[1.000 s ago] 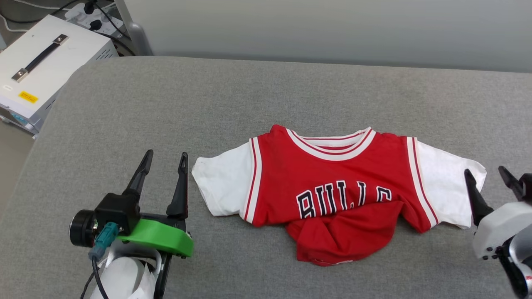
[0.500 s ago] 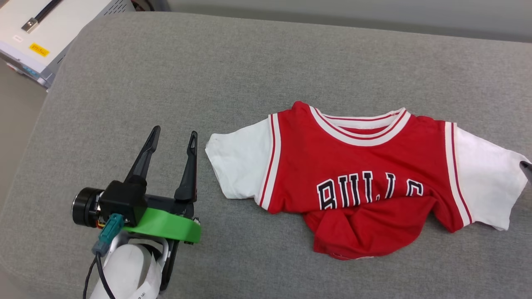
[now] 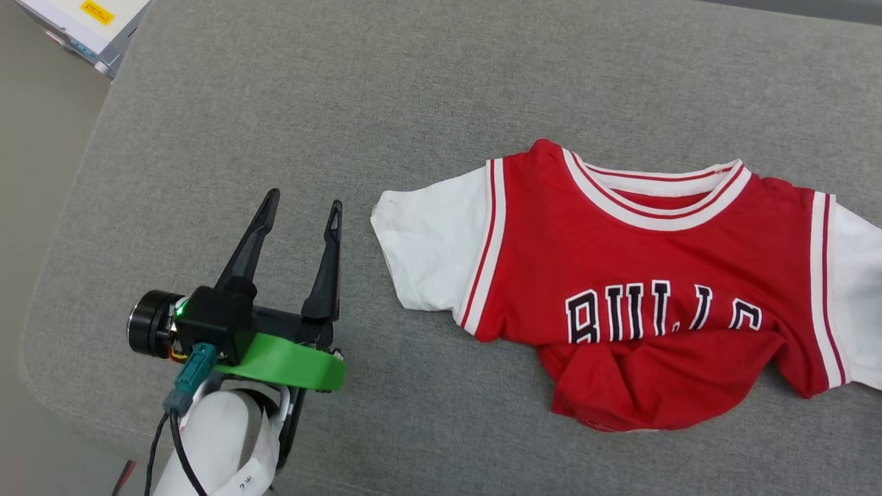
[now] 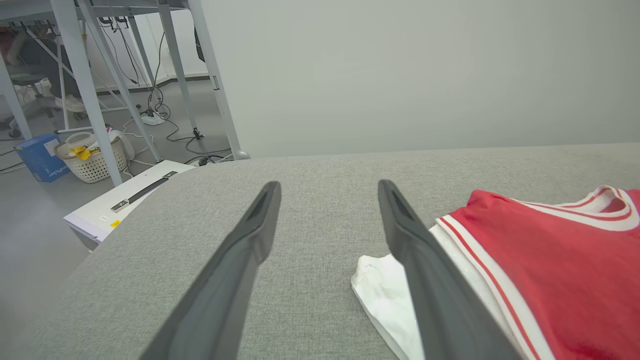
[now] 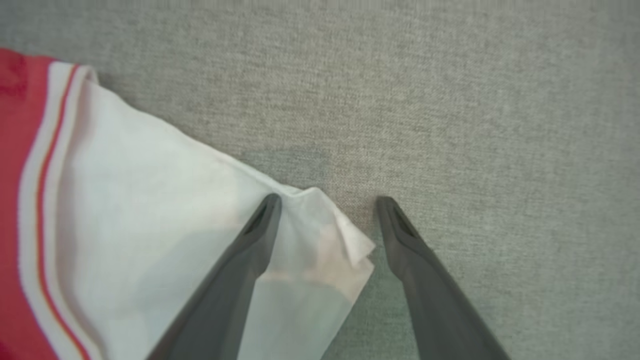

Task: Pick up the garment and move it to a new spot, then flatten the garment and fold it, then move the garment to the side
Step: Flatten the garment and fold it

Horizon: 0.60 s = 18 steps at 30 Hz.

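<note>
Shirt (image 3: 641, 275) is lying front up on the grey worktop (image 3: 413, 89) in my head view, well in from the left edge. Its collar is pointing toward the far edge and its lower half is bunching up under the black lettering. One white sleeve (image 3: 427, 255) is reaching toward my left gripper (image 3: 305, 199), which is hanging just beside it near the worktop's near left corner. Its fingers are spreading wide with nothing between them. A white box (image 3: 89, 21) is sitting off the worktop, past the far left corner.

Along my left wrist, the left gripper (image 4: 329, 184) is showing that wide gap over bare grey fabric. The sleeve tip is lying just past one finger, and the box (image 4: 125, 200) and a basket (image 4: 92, 160) are sitting on the floor beyond.

Along my right wrist, the right gripper (image 5: 329, 198) is also standing wide, holding nothing. The corner of the other white sleeve (image 5: 175, 210) is lying between its fingers, one crossing the cloth, one over bare worktop (image 5: 450, 100). Whether the tips are touching down I cannot tell.
</note>
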Tool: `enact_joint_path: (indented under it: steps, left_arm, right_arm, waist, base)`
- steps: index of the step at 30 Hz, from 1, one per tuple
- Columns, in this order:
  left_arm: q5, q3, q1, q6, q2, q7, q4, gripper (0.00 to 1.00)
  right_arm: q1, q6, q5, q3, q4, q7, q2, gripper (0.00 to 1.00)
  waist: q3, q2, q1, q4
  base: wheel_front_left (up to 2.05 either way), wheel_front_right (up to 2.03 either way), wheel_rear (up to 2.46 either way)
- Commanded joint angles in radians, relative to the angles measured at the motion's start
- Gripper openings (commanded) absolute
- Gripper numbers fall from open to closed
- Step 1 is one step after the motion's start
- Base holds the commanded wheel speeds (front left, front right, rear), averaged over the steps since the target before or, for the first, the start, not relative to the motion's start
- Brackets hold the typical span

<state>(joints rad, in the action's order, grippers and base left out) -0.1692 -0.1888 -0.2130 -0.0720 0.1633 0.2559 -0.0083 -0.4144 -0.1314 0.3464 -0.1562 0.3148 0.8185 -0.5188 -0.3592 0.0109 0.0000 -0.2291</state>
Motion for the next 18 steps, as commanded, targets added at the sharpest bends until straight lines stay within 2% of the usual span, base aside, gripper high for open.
enact_joint_path:
  steps: [1, 2, 3, 10, 14, 18]
  left_arm:
    - [0.007, 0.006, -0.019, -0.006, -0.004, 0.006, 0.001, 1.00]
    - [0.008, 0.009, -0.019, -0.006, -0.004, 0.006, 0.002, 1.00]
    - [0.010, 0.012, -0.019, -0.007, -0.004, 0.006, 0.005, 1.00]
    - [0.012, 0.013, -0.023, -0.020, 0.024, -0.008, 0.071, 1.00]
    - [0.004, 0.009, -0.049, -0.026, 0.051, -0.098, 0.115, 1.00]
    - [-0.017, -0.009, -0.104, -0.039, 0.087, -0.242, 0.155, 1.00]
  right_arm:
    - [0.005, 0.001, 0.000, 0.018, 0.030, -0.005, 0.012, 1.00]
    - [0.007, 0.001, 0.000, 0.023, 0.037, -0.011, 0.013, 0.24]
    - [0.010, 0.001, 0.001, 0.030, 0.044, -0.019, 0.015, 0.00]
    - [0.023, 0.001, -0.008, 0.056, 0.009, -0.108, 0.001, 0.00]
    - [0.044, 0.001, -0.005, 0.058, -0.064, -0.135, 0.001, 0.00]
    - [0.063, 0.001, 0.005, 0.057, -0.152, -0.133, 0.012, 0.00]
  waist:
    - [-0.006, -0.0109, 0.0000, -0.005]
    - [-0.005, -0.0109, 0.0000, -0.004]
    - [-0.001, -0.0109, 0.0000, -0.001]
    - [0.035, -0.0109, 0.0000, 0.047]
    - [0.052, -0.0109, 0.0000, 0.087]
    - [0.047, -0.0109, 0.0000, 0.127]
  base:
    - [0.00, 0.00, 0.00]
    - [0.00, 0.00, 0.00]
    - [0.00, 0.00, 0.00]
    - [0.00, 0.00, 0.00]
    - [0.00, 0.00, 0.00]
    - [0.00, 0.00, 0.00]
